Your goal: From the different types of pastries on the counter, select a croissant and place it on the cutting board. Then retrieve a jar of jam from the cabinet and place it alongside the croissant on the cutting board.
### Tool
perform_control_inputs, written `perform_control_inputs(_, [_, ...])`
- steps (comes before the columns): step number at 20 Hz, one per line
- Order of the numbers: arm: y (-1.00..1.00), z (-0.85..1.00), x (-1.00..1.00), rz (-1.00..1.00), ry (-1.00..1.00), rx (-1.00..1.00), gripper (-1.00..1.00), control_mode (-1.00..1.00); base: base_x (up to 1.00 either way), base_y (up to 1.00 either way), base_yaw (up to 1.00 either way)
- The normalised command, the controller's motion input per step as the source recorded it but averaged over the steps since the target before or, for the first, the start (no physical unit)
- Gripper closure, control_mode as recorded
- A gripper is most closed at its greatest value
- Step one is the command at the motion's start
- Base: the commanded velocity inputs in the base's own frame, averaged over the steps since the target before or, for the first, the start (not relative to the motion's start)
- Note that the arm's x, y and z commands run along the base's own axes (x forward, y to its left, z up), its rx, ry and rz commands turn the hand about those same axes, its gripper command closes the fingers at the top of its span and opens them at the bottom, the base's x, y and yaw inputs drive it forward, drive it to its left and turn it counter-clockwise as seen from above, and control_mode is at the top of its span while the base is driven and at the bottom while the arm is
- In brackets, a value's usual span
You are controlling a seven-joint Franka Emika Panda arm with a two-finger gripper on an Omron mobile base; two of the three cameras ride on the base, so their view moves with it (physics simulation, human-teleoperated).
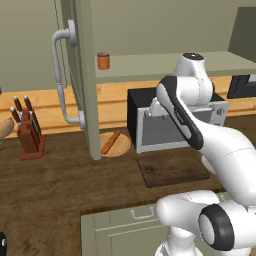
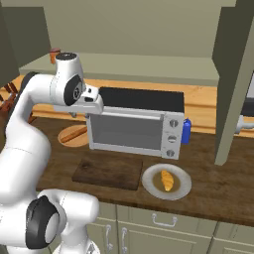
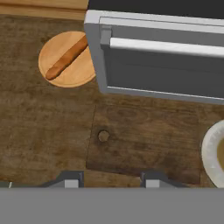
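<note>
The croissant [image 2: 167, 180] lies on a grey-white plate [image 2: 149, 184] on the dark wood counter [image 1: 60, 190], just right of the dark cutting board [image 2: 108, 171]. The board, bare, shows its small hole [image 3: 103, 136] below my hand. My gripper [image 3: 111, 181] is open with nothing between its tips and hangs high over the board's near edge, in front of the toaster oven [image 2: 136, 126]. The jar of jam [image 1: 103, 60] stands on the shelf of the cabinet, whose door [image 1: 85, 75] with the curved grey handle [image 1: 60, 75] is swung open.
A round light-wood disc [image 1: 120, 146] carrying a long brown bread stick [image 3: 66, 58] sits left of the toaster oven. A knife block [image 1: 30, 132] stands at far left. A blue object [image 2: 186, 131] is beside the oven's right side, and another open cabinet door [image 2: 233, 84] hangs there.
</note>
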Motion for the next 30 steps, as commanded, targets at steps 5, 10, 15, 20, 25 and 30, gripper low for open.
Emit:
perform_control_inputs(5, [-0.21, -0.35, 0.0, 0.0, 0.01, -0.02, -1.0, -1.0, 0.0, 0.0, 0.0])
perform_control_inputs(10, [-0.58, -0.96, -0.02, 0.07, 0.0, -0.17, -1.0, -1.0, 0.0, 0.0, 0.0])
perform_control_inputs(15, [-0.81, -0.87, -0.01, 0.13, 0.0, -0.07, -1.0, -1.0, 0.0, 0.0, 0.0])
perform_control_inputs(20, [-1.0, -0.31, -0.04, 0.08, -0.04, 0.11, -1.0, -1.0, 0.0, 0.0, 0.0])
perform_control_inputs(25, [-1.0, -0.11, -0.02, 0.06, 0.0, 0.13, -1.0, -1.0, 0.0, 0.0, 0.0])
perform_control_inputs(30, [-1.0, -0.2, 0.0, 0.03, 0.03, 0.04, -1.0, -1.0, 0.0, 0.0, 0.0])
